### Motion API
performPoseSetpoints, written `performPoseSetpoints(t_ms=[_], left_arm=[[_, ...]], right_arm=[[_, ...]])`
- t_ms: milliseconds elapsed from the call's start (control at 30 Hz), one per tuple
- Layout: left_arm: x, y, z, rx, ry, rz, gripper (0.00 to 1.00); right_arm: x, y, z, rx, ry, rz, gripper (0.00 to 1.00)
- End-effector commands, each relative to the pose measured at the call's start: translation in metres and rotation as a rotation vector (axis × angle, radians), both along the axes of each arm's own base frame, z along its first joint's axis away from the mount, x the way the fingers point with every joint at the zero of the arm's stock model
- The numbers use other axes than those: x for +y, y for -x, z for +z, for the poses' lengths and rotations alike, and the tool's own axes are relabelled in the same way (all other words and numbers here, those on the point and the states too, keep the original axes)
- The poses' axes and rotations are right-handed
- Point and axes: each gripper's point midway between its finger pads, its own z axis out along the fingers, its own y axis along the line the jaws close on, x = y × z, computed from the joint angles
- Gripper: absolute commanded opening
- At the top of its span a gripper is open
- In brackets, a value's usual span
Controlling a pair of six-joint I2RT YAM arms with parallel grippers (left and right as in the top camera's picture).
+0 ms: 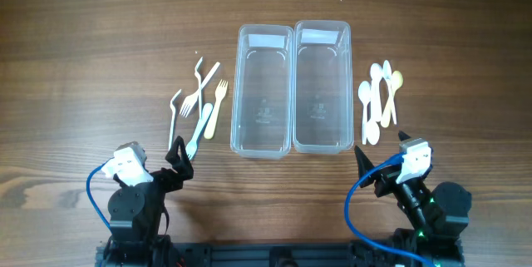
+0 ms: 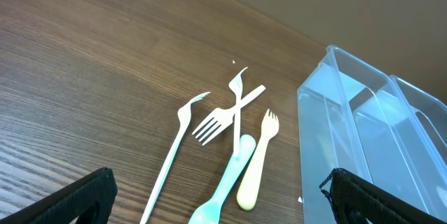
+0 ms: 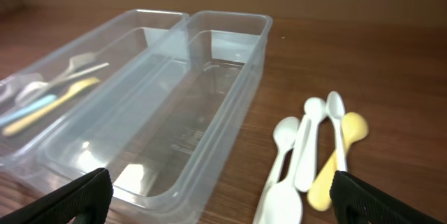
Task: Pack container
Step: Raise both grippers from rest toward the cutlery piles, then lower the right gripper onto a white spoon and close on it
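Note:
Two clear plastic containers stand side by side mid-table, the left one [image 1: 263, 92] and the right one [image 1: 322, 88], both empty. Several plastic forks [image 1: 199, 101] lie left of them: white ones, a yellow one [image 2: 257, 160] and a light blue one [image 2: 225, 185]. Several plastic spoons [image 1: 378, 101] lie right of the containers, white ones and a yellow one [image 3: 336, 160]. My left gripper [image 1: 179, 157] is open and empty near the fork handles. My right gripper [image 1: 370, 171] is open and empty in front of the right container and the spoons.
The wooden table [image 1: 83, 67] stretches bare to the far left and far right. Blue cables loop beside each arm base at the front edge.

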Motion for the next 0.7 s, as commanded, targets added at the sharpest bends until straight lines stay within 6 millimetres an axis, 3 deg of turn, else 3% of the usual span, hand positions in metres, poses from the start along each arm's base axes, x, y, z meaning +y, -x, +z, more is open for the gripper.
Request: performPoseSetpoints(t_ms=[0, 133, 233, 500, 567, 667], left_arm=[[-0.004, 0.0, 0.01, -0.023, 0.013, -0.022, 1.0], [-0.004, 0.0, 0.031, 0.019, 0.012, -0.024, 0.99], [0.001, -0.003, 0.037, 0.165, -0.009, 0.004, 0.99], [0.0, -0.05, 0.056, 0.473, -0.11, -0.05, 1.0], [0.0, -0.058, 0.051, 0.553, -0.111, -0.054, 1.0], [-0.001, -0.068, 0.032, 0.656, -0.113, -0.058, 1.0]], right_arm=[[0.006, 0.003, 0.017, 0.014, -0.076, 0.016, 1.0], [0.005, -0.003, 0.032, 0.108, -0.085, 0.005, 1.0], [0.002, -0.021, 0.051, 0.245, -0.098, -0.002, 1.0], [-0.003, -0.084, 0.113, 0.51, -0.093, 0.019, 1.0], [-0.003, -0.092, 0.113, 0.554, -0.114, 0.014, 1.0], [-0.005, -0.1, 0.098, 0.608, -0.119, 0.011, 1.0]])
